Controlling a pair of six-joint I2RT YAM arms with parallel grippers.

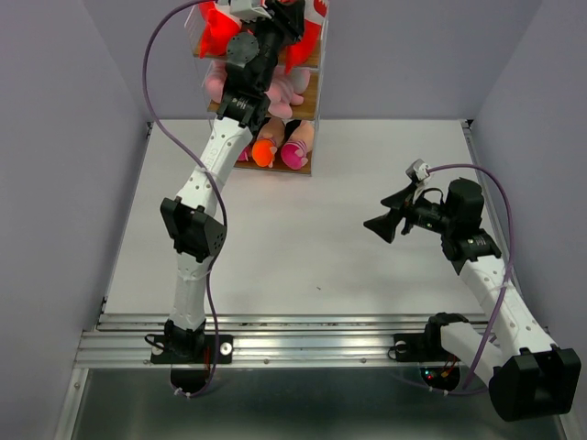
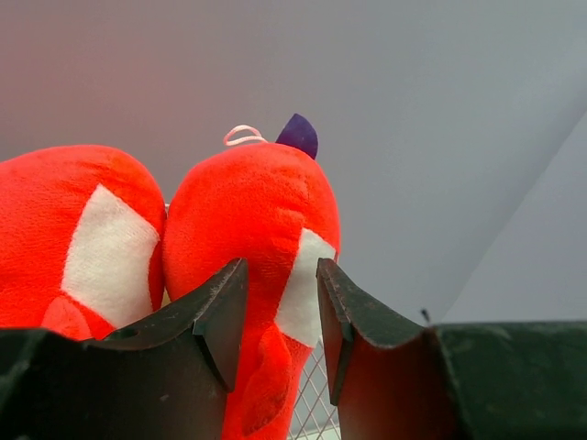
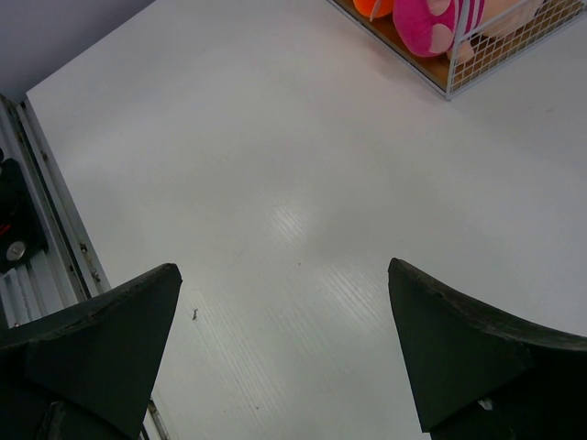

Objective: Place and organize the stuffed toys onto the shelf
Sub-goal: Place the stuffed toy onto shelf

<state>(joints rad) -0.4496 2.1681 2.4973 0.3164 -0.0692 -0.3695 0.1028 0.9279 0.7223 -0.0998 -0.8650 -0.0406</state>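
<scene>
The shelf (image 1: 315,84) stands at the table's far edge. Red sharks (image 1: 215,32) fill its top tier, pink animals (image 1: 286,90) the middle one, and dolls (image 1: 295,154) lie on the bottom board. My left gripper (image 1: 280,13) is up at the top tier. In the left wrist view, two red sharks stand side by side. My left gripper (image 2: 282,266) is partly open, its tips on either side of the right shark's (image 2: 248,211) lower body. My right gripper (image 1: 378,213) is wide open and empty above the table's right side (image 3: 282,268).
The shelf's bottom corner (image 3: 443,81), with a pink doll (image 3: 431,23) and an orange one (image 3: 376,7), shows at the top of the right wrist view. The white table (image 1: 321,247) has grey walls on three sides and a metal rail (image 1: 303,335) at the near edge.
</scene>
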